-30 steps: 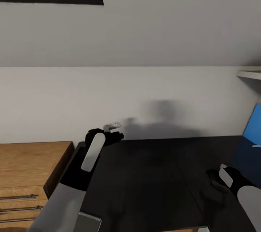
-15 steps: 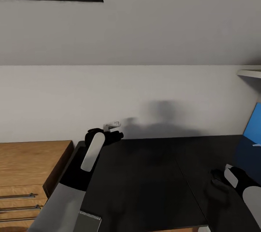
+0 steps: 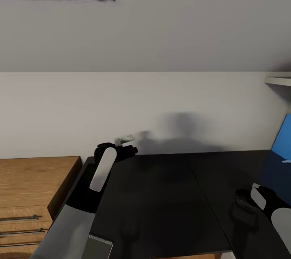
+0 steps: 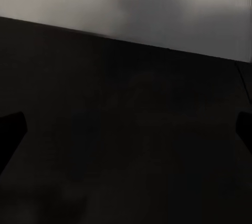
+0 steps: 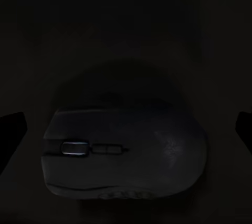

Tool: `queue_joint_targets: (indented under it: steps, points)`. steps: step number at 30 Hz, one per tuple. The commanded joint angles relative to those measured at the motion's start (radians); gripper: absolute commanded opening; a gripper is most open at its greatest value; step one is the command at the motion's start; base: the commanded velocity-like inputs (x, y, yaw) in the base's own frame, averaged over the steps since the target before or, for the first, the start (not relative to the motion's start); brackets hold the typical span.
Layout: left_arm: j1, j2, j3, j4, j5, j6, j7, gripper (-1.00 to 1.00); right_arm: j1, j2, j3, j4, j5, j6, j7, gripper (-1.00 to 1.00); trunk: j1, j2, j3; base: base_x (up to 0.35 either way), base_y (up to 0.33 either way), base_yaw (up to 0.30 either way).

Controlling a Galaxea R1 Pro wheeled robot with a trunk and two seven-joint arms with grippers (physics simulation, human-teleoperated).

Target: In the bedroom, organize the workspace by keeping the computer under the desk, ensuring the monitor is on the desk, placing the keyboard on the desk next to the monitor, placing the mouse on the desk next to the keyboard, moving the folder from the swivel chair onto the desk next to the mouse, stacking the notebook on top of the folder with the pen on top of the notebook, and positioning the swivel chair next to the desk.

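Mouse (image 5: pixel 123 153): dark, rounded, scroll wheel + buttons visible, on glossy black tabletop (image 3: pixel 161 202) between spread fingers of right gripper (image 3: pixel 242 210), released. Left gripper (image 3: pixel 121 151) near tabletop's back-left corner by wall; fingers apart, holding nothing. Wooden dresser (image 3: pixel 32 190) just beside left edge; tabletop middle bare.

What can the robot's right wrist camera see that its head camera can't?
Right wrist view: a dark mouse close up, with its scroll wheel, lying flat. Head view: a wooden dresser, the pale wall and a blue panel at the right edge. Both views share the black desk top.
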Motion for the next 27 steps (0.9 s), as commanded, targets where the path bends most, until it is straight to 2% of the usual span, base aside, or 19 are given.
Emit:
queue_joint_targets:
  steps: [1,6,13,17,22,27]
  points:
    - [-0.001,0.0,-0.001,-0.001,0.01,0.001,0.011,1.0,0.0,0.0,0.001,-0.002,-0.011,0.005,-0.006,1.0,0.0,-0.001,-0.001,0.0,0.0,0.0]
    - [-0.001,0.0,-0.001,-0.004,0.009,0.001,0.011,1.0,0.0,0.001,0.001,-0.001,-0.011,0.005,-0.004,1.0,0.012,-0.022,-0.011,0.0,0.0,0.0]
    - [-0.001,0.0,0.0,-0.004,0.011,0.002,0.011,1.0,0.0,0.001,0.001,-0.001,-0.011,0.006,-0.003,1.0,0.012,-0.022,-0.011,0.0,0.0,0.0]
    - [-0.001,0.0,0.001,-0.005,0.009,0.002,0.011,1.0,0.0,0.001,0.001,-0.001,-0.011,0.006,-0.003,1.0,0.027,-0.05,-0.023,0.0,0.0,0.0]
    - [-0.001,0.0,0.001,-0.015,0.01,0.001,0.011,1.0,0.0,0.001,0.001,-0.001,-0.011,0.006,-0.003,1.0,0.027,-0.05,-0.023,0.0,0.0,0.0]
    - [-0.001,0.0,0.001,-0.017,0.01,0.002,0.011,1.0,0.0,0.001,0.001,-0.001,-0.011,0.006,-0.002,1.0,0.042,-0.078,-0.036,0.0,0.0,0.0]
